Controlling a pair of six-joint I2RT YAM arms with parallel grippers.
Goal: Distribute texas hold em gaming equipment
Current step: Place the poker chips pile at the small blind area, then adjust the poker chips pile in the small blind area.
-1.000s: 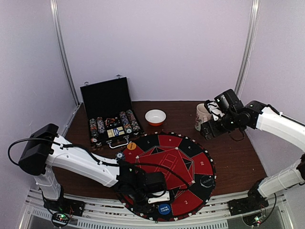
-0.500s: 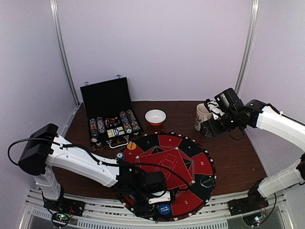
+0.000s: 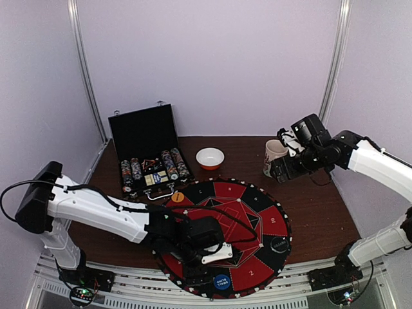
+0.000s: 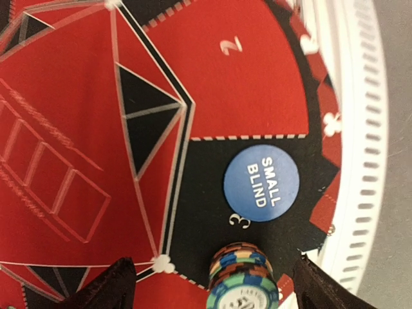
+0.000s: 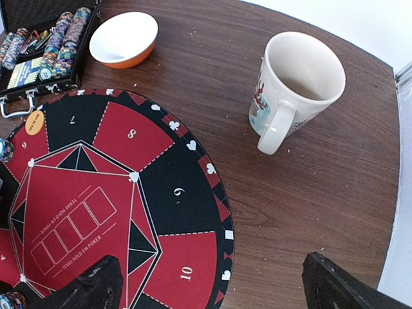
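A short stack of poker chips stands on the round red-and-black mat, just short of the blue SMALL BLIND disc. My left gripper is open around the stack, and both dark fingers stand clear of it. In the top view the left gripper hangs over the mat's near edge by the blue disc. An orange disc and a black disc lie on the mat's rim. My right gripper is open and empty, high above the bare table beside the mug.
The open black briefcase at the back left holds rows of chips. An orange-and-white bowl and a white mug stand behind the mat. Another chip stack sits at the mat's left edge.
My left gripper has opened and let go of the chip stack on the mat, then drawn back a little. The right arm has shifted slightly.
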